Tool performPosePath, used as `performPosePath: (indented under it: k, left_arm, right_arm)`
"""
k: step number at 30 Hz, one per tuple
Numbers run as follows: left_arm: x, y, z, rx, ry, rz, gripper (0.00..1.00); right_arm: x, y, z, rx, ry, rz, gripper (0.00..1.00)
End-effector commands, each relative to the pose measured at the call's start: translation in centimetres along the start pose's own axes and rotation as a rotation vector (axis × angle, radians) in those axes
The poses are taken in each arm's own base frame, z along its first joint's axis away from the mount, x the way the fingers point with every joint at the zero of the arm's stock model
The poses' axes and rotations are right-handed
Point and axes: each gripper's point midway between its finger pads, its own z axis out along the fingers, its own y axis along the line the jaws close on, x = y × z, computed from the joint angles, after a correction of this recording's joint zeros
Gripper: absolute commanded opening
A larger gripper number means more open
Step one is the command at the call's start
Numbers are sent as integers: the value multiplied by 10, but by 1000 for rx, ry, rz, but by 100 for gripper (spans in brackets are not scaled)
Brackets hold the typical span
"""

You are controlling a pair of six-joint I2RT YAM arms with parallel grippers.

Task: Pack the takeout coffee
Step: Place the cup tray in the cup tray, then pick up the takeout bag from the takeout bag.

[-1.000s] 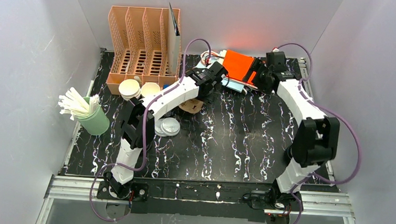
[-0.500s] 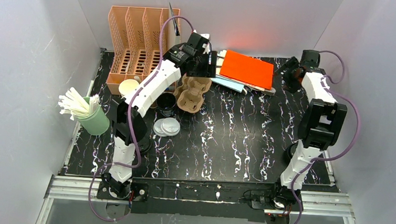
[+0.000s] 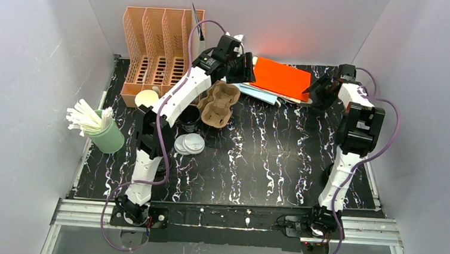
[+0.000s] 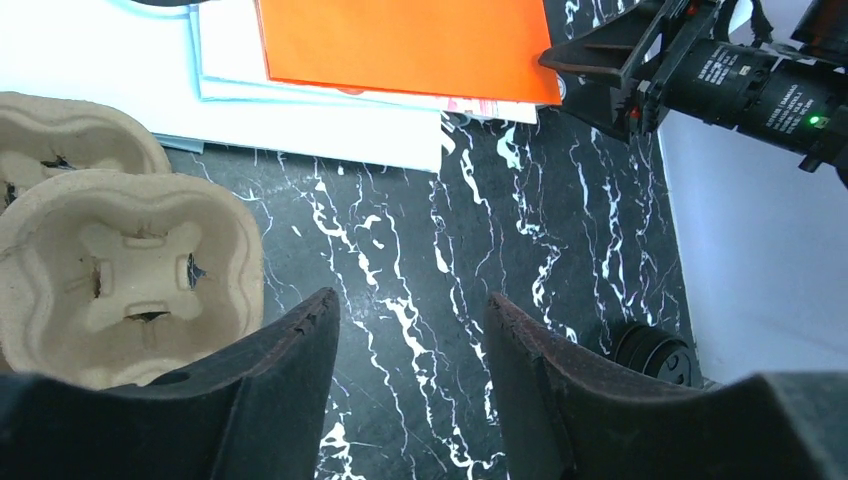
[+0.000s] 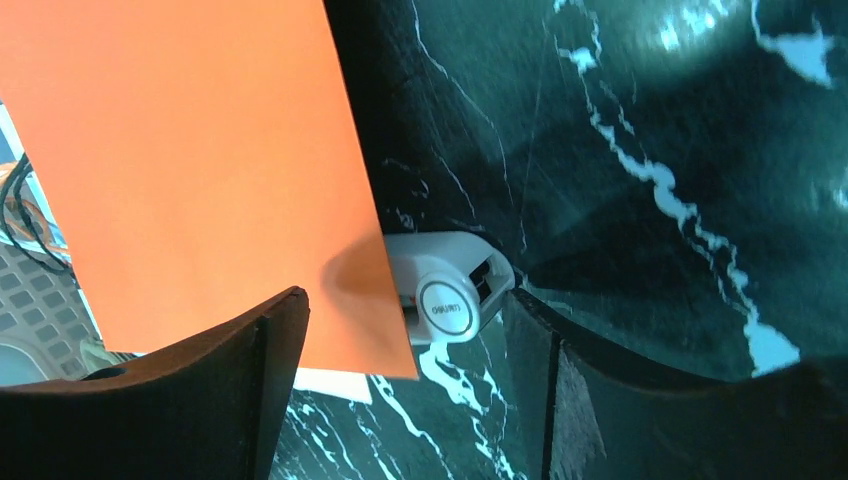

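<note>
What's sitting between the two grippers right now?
The orange folder, lying on papers, spans the stretch between the left gripper and right gripper; the top view shows it.

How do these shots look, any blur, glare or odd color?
Top view: sharp, an orange glow on the back wall above the orange folder. Left wrist view: crisp. Right wrist view: tabletop tinted teal, blurry top right, a shadow on the folder's corner.

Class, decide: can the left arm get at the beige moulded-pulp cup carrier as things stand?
Probably yes: the left tool hangs open right beside the beige moulded-pulp cup carrier, whose wells lie uncovered, with nothing between them.
</note>
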Motion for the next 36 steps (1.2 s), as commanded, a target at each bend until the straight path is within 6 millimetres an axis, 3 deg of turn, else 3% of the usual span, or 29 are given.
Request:
performPosePath:
  k: [1,6,8,10,12,15,18,23,26,29,30,36]
  left_arm:
    - [-15,-10,-39,36,-52,-32,52]
    - [-11,-9,-60,26,-62,-22,52]
    - [-15,-10,-67,23,-73,-15,52]
    - [-15,-10,-70,18,-73,-13,52]
    - [-15,-10,-70,17,-72,-14,52]
    - [-13,-9,-68,17,-60,-18,52]
    - [-9,-9,-65,20,-43,-19,51]
    - [-7,-8,-66,12,-30,-19,50]
    - [-6,-7,-66,8,-28,-18,50]
    - [-5,-6,-65,5,-23,-18,50]
    - [-4,-6,-66,5,-20,-19,50]
    - [-6,-6,-69,-3,-26,-18,49]
  right_arm:
    - [-35,23,1,-73,-85,-101,79]
    - [-49,14,12,-14,-109,-158,80]
    - [-53,9,15,10,-120,-177,85]
    - [-57,11,16,0,-139,-197,90]
    - [-57,18,21,-57,-131,-216,88]
    - [-51,35,27,-166,-87,-224,75]
    - [-50,44,32,-222,-71,-215,72]
    - [-51,58,28,-313,-55,-181,56]
    - [-54,66,18,-378,-47,-148,37]
    - [-62,72,4,-414,-68,-131,5]
    - [-64,74,-2,-421,-74,-132,1]
    - [-71,98,-46,-460,-111,-189,1]
